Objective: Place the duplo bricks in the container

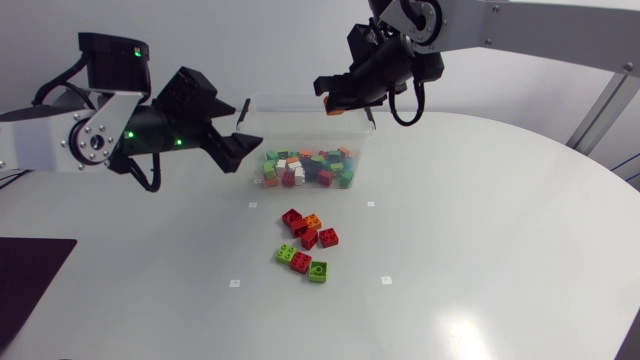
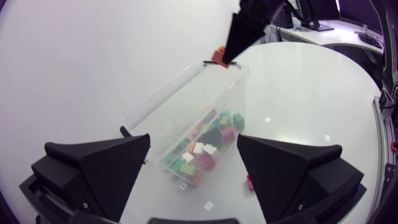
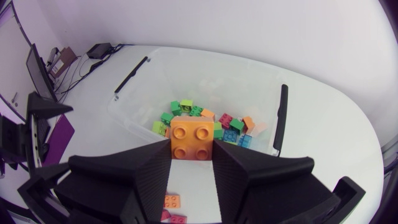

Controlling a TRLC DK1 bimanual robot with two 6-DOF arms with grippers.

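A clear plastic container (image 1: pixel 262 104) stands at the back of the table with several coloured duplo bricks (image 1: pixel 310 168) in it. My right gripper (image 1: pixel 335 97) hangs over its far right rim, shut on an orange brick (image 3: pixel 193 140) that also shows as the orange brick (image 1: pixel 333 109) from above. In the right wrist view the container (image 3: pixel 205 59) lies mostly beyond that brick. My left gripper (image 1: pixel 245 130) hovers at the container's left end, open and holding nothing. Between its fingers (image 2: pixel 99 168) I look down into the container (image 2: pixel 186 106). Several loose bricks (image 1: pixel 308 243) lie in front of the container.
A dark mat (image 1: pixel 30 280) lies at the table's front left corner. Small white markers (image 1: pixel 235 283) dot the table around the loose bricks. The white tabletop (image 1: pixel 480 250) spreads wide to the right and front.
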